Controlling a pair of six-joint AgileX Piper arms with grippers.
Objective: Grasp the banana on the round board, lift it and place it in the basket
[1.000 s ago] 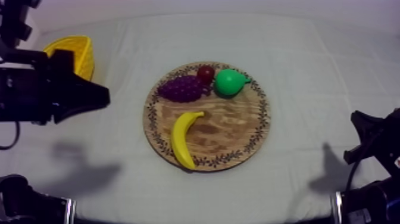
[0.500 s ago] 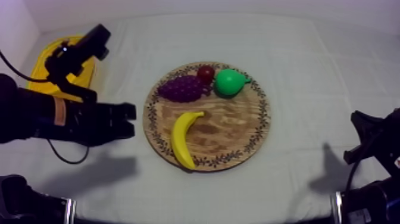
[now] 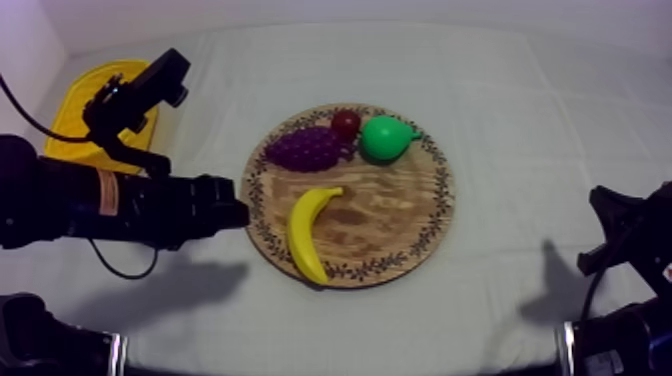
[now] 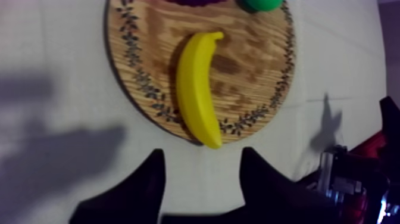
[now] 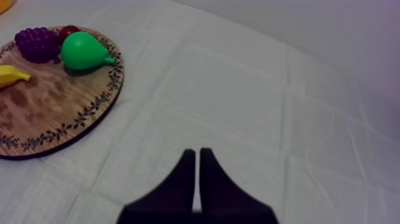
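- banana at 7 o'clock on wooden board, nothing over it; grapes 11, small red fruit 12, pear 1.
- left gripper spread, at board's 9 o'clock rim; right gripper pressed together.
- yellow basket at table's 10 o'clock, partly behind left arm.

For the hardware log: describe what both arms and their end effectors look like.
Both arms are black. The left arm is a thick tube with a pale orange band around it. The left end effector has two black fingers tapering to points; the right end effector has the same.
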